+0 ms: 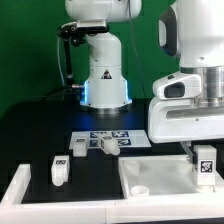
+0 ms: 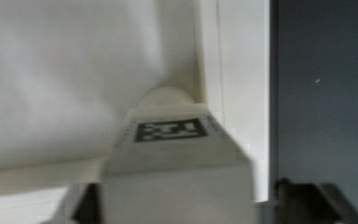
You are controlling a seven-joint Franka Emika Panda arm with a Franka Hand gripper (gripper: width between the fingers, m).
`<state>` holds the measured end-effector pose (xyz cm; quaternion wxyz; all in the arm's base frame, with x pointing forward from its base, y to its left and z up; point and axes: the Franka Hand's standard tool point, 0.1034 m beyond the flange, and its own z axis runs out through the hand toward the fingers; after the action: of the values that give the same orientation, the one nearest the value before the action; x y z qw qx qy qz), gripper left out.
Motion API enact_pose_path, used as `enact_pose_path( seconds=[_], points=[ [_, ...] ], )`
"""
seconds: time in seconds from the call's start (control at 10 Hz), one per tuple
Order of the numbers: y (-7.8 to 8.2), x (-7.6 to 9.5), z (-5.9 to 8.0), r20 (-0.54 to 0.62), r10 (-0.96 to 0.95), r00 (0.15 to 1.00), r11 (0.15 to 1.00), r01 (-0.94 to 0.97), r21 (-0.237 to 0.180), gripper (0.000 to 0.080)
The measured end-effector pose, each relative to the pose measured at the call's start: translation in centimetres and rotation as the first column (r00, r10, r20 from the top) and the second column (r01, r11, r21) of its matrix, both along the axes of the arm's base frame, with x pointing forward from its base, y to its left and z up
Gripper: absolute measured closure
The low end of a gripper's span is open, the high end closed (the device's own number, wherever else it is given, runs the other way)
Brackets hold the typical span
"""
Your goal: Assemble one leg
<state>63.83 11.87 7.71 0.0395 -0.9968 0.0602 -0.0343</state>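
We see the hand (image 1: pixel 205 172) low at the exterior view's right, fingers (image 2: pixel 87 203) spread either side of a white leg (image 1: pixel 204 166) w/ marker tag, leg upright in the square tabletop (image 1: pixel 160 178), 2nd leg (image 1: pixel 60 171) lying well apart on the counter (image 1: pixel 40 135), marker board (image 1: pixel 108 139) behind.

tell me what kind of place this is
Likely a robotics lab test bench: a fixed robot arm base on a black table, a marker board with tags, and a green backdrop.
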Motion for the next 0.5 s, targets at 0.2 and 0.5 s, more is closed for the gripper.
enact_pose_path(
  seconds=[0.2, 0.5],
  points=[
    [-0.29, -0.01, -0.05, -0.006, -0.063, 0.998, 0.998, 0.063, 0.002, 0.0507],
    [-0.35, 0.01, -0.05, -0.025, -0.29, 0.957, 0.957, 0.291, 0.016, 0.0507]
  ],
)
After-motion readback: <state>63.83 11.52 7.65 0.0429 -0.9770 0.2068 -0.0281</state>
